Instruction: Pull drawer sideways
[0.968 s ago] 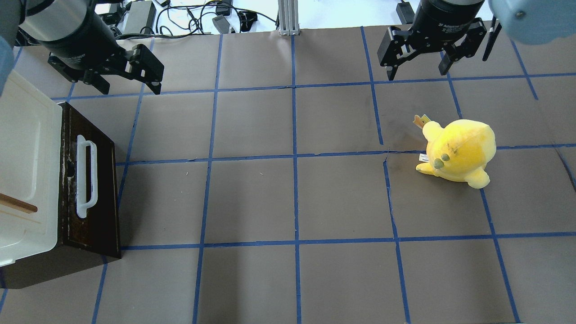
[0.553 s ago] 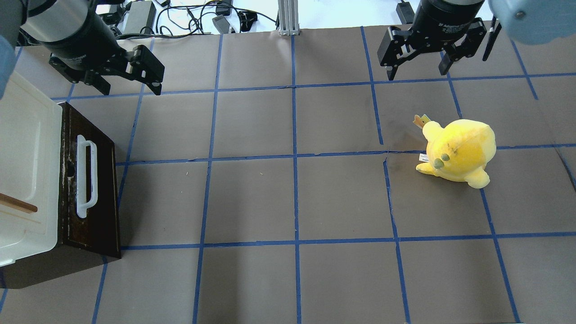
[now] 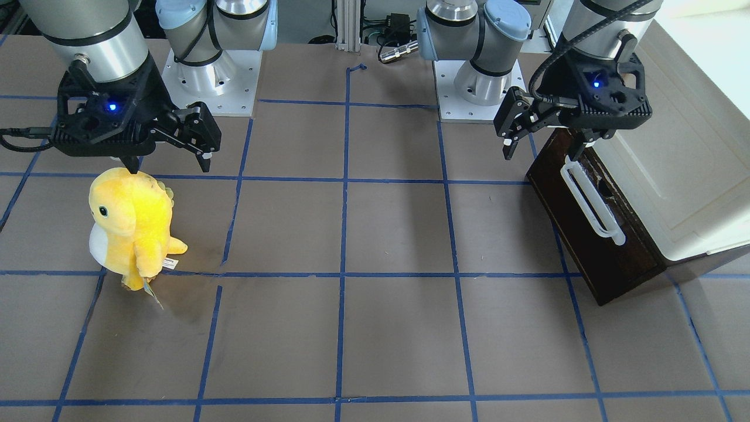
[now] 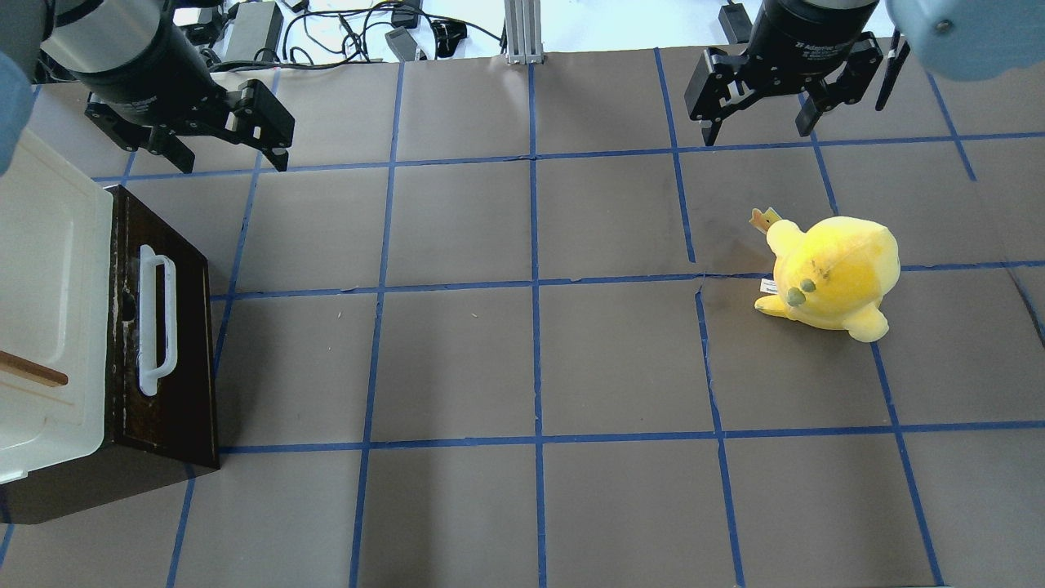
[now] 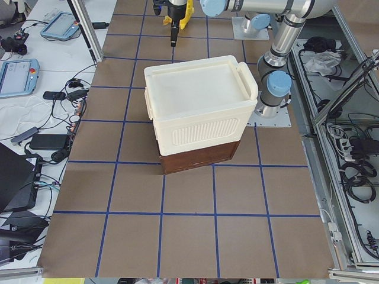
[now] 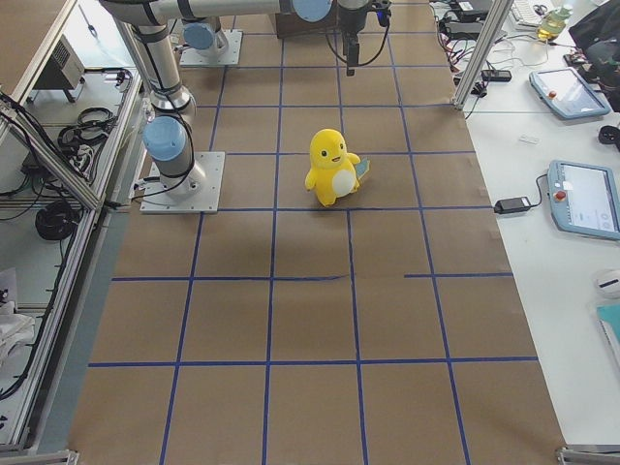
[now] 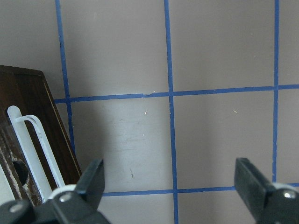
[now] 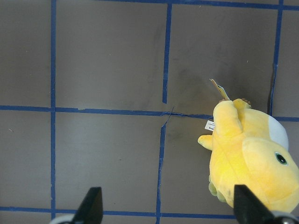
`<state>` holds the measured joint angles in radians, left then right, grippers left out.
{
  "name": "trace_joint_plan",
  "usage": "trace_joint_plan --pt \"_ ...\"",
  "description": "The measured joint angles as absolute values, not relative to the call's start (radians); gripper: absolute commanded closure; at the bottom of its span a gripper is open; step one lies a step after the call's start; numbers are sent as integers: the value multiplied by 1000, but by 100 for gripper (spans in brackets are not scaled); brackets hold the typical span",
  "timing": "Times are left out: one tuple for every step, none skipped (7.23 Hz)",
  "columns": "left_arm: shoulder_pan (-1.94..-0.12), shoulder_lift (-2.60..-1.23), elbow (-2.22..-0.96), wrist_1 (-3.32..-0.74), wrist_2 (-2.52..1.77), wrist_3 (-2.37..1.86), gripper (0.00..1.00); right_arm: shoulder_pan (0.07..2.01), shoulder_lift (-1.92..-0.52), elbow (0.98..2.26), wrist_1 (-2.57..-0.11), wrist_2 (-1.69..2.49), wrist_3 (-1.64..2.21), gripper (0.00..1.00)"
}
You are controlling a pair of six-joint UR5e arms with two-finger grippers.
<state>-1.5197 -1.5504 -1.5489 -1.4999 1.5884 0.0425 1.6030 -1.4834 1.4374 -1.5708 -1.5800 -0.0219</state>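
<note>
The drawer [image 4: 171, 359] has a dark brown front with a long white loop handle [image 4: 155, 318] and sits shut at the table's left edge. It also shows in the front view [image 3: 577, 246] and in the left wrist view [image 7: 28, 107]. My left gripper [image 4: 233, 162] is open and empty. It hangs above the table just beyond the drawer's far corner, apart from the handle [image 3: 589, 202]. My right gripper [image 4: 758, 135] is open and empty, raised at the far right.
The cream-white cabinet body [image 4: 41, 310] stands over the drawer, with a small brown slot handle [image 4: 33, 371] on it. A yellow plush toy [image 4: 833, 273] stands on the right half, below the right gripper [image 3: 170, 169]. Blue tape lines grid the brown table.
My left gripper has shifted very slightly. The drawer, the plush toy and the right arm have not moved.
</note>
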Motion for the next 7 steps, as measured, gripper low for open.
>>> trace_joint_plan --pt "-1531 -1570 -1556 -1495 1592 -4 0 1603 -1483 1437 -1571 -1580 -22 0" --pt "-1557 -1606 -1570 -1482 1606 -64 0 1603 -1483 1437 -1571 -1580 -22 0" --pt "-1596 -1648 -1586 -1457 1637 -139 0 1603 -1483 1437 -1571 -1580 -22 0" --pt "-1648 -1688 -1601 -1434 1706 -215 0 1603 -1483 1437 -1571 -1580 -21 0" --pt "-1694 -1720 -1626 -1423 1814 -280 0 1603 -1483 1437 -1571 -1580 -21 0" --pt "-1724 -1744 -1656 -1419 1917 -324 0 1603 -1483 1437 -1571 -1580 -21 0" --pt "-1737 -1765 -1685 -1418 2021 -343 0 1603 -1483 1437 -1571 -1580 -21 0"
